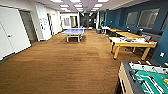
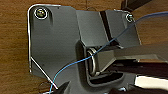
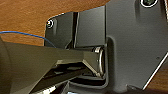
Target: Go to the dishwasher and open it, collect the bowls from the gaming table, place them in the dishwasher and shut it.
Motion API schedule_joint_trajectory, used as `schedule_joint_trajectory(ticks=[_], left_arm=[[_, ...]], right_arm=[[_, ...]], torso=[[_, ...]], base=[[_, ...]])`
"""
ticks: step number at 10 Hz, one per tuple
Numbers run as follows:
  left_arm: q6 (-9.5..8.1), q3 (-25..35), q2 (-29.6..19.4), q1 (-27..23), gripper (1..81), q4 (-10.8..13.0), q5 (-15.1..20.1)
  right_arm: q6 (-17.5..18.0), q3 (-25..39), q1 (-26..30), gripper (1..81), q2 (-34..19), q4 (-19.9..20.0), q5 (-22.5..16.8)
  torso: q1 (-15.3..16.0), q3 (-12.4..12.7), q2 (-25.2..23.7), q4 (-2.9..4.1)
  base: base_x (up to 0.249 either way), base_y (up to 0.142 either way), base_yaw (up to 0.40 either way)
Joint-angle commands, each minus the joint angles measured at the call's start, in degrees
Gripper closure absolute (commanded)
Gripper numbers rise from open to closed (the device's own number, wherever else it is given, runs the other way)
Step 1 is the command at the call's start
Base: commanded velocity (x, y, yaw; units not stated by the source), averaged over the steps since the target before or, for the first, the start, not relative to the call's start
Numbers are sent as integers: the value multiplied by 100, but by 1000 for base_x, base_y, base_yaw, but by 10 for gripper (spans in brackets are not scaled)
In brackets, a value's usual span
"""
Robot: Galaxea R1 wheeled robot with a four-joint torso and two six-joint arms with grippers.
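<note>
A long room with brown carpet is seen from the head camera, and the robot is judged to be driving through it, with no handling under way. The gaming table, white-topped on yellow legs, stands ahead and to the right, well apart from both arms, with colourful items scattered on its top; the bowls cannot be made out among them. A football table with a green field lies close by on the right, between the robot and the gaming table. A blue ping-pong table stands farther ahead near the middle of the room. White doors line the left wall.

In both wrist views the carpet is seen beneath the robot's own dark plate, with a thin blue cable crossing it. Whether either gripper is spread or pressed together cannot be told, and nothing is seen held.

For the drive to be done well, the corner of the football table should be given a wide berth, and the gaming table should be approached squarely along its long side, so that its top is brought within reach.
</note>
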Motion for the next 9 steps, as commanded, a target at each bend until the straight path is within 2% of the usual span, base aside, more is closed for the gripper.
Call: schedule_joint_trajectory(ticks=[1, 9], left_arm=[[35, 32, -66, -211, 10, -12, 310], [35, 15, -66, -203, 10, -3, 336]], right_arm=[[-21, 53, 260, 10, 18, -61, -260], [-21, 9, 252, 10, 18, -52, -260]], torso=[[2, 0, 0, 0], [-9, 0, -2, 0]], base=[[183, 0, 0], [183, 0, 0]])
